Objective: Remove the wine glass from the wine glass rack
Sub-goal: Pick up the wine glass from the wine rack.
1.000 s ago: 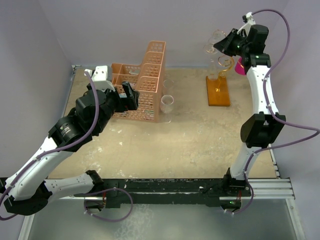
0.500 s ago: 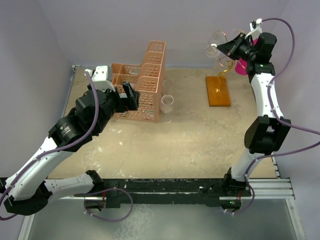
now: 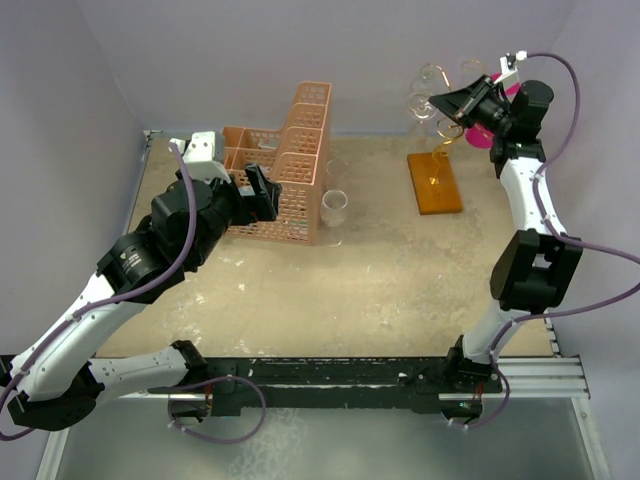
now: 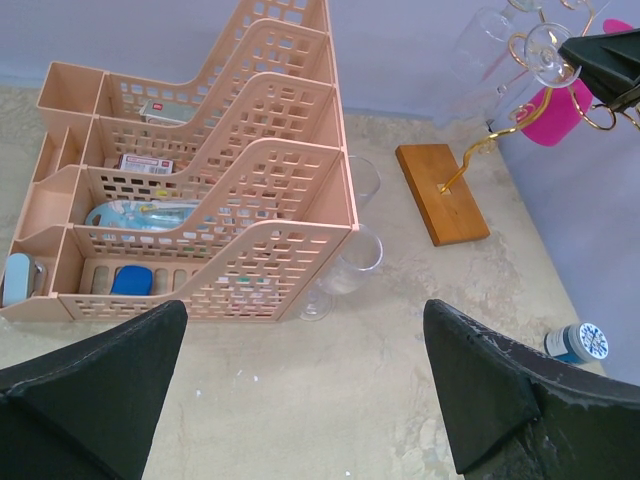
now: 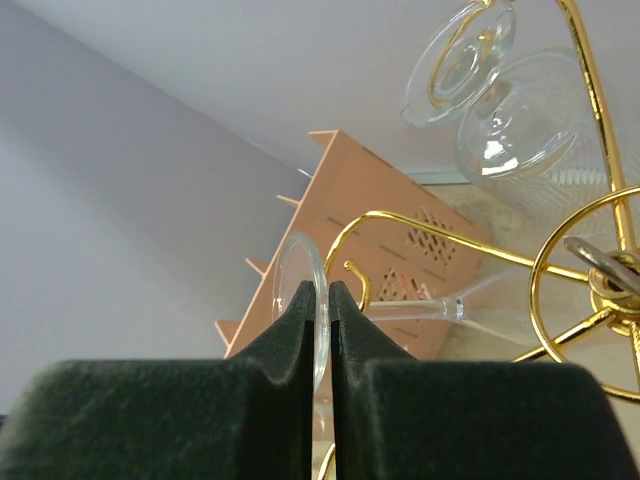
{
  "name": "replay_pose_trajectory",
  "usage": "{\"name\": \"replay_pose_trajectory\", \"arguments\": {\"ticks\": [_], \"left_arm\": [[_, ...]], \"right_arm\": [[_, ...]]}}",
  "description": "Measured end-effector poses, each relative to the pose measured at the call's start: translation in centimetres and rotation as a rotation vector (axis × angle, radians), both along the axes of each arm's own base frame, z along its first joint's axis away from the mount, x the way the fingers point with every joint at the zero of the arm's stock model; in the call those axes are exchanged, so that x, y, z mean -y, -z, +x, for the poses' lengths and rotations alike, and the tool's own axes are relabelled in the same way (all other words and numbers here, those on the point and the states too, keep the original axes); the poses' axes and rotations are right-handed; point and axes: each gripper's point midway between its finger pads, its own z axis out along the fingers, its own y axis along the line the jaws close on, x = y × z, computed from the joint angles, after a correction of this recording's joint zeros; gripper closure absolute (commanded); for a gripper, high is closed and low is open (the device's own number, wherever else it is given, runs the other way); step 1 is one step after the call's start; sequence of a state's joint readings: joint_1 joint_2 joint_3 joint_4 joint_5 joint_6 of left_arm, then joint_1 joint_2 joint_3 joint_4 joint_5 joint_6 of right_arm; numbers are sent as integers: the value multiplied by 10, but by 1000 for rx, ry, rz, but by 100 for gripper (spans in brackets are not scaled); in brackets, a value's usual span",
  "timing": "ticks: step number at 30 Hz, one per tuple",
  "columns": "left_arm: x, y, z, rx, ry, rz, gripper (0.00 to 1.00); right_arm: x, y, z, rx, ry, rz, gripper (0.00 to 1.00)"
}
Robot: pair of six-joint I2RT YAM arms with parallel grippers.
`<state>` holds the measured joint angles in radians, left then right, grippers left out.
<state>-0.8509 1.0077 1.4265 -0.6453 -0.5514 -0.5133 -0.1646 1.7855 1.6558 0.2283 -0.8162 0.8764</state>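
Right gripper, jaws pinching the edge-on foot of the wine glass, whose stem runs rightward away from them among the curled arms of the wine glass rack; left gripper, jaws spread, well apart.

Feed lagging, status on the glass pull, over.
Right gripper shut on the wine glass foot. Glass not clear of wine glass rack. Left gripper open, by basket. Second glass hangs close.
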Motion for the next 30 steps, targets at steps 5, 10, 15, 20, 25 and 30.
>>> {"name": "replay_pose_trajectory", "arguments": {"ticks": [5,10,15,20,25,30], "left_arm": [[0,0,0,0,2,-1,1],[0,0,0,0,2,-1,1],[0,0,0,-1,2,-1,1],[0,0,0,0,1,-1,1],[0,0,0,0,1,-1,1],[0,0,0,0,1,-1,1]], "right_arm": [[-4,-5,-8,-11,-10,56,100],[-5,-6,-10,-42,-7,104,100],[-5,-7,-10,-63,1,129,100],[0,-8,-7,-102,42,143,100],[4,-9,-4,-128,78,153,100],[10,-10,3,-151,99,150,100]]}}
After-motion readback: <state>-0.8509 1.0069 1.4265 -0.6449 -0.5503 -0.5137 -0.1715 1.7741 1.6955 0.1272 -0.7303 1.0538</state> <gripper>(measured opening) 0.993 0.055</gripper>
